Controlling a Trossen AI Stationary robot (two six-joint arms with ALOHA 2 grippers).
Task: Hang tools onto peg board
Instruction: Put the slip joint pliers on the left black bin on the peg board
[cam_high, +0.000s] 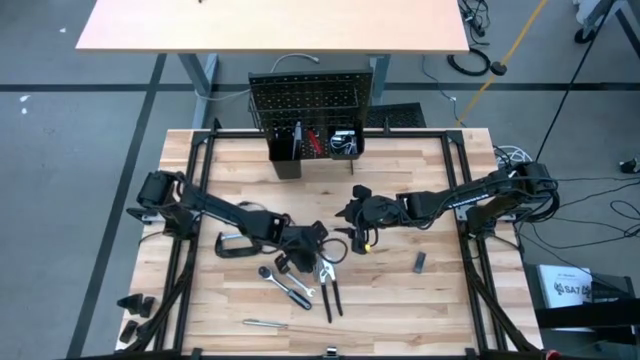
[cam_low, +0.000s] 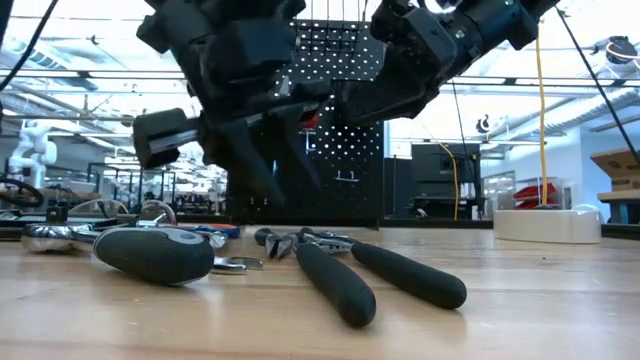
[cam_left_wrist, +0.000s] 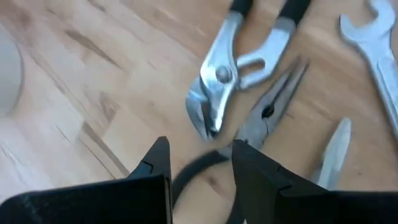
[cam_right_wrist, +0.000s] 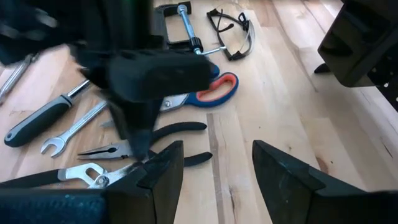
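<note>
So we've got the peg board (cam_high: 310, 97) standing upright at the far edge of the table (cam_high: 440, 300), with its little black bins (cam_high: 315, 143) at the foot. Nothing we can see from above is hanging on the holes; most of the tools are flat on the wood.

Most of them sit in a loose bunch near the middle front. The groove-joint pliers (cam_left_wrist: 221, 87) lie with the metal jaws pointing toward the left gripper (cam_left_wrist: 200, 163) and the dark handles running away from it. Right beside them, the needle-nose pliers (cam_left_wrist: 267, 112) lie on nearly the same line, tip also pointing away from that claw in the wrist shot. In the low view the long black handles (cam_low: 375, 275) of the groove-joint pliers point out toward the front edge.

The left gripper hovers just above those pliers, fingers (cam_left_wrist: 152, 171) apart with a gap between them, nothing in it that we can make out.

The right gripper (cam_right_wrist: 214, 165) is up over the middle, fingers apart too, empty, looking at the same pile. From there we see the red-handled scissors (cam_right_wrist: 208, 90), a C-clamp (cam_right_wrist: 180, 25) and safety glasses (cam_right_wrist: 233, 28) further off, plus an open-end wrench (cam_right_wrist: 71, 130) and a grey-handled ratchet (cam_right_wrist: 40, 121) lying slantwise.
</note>
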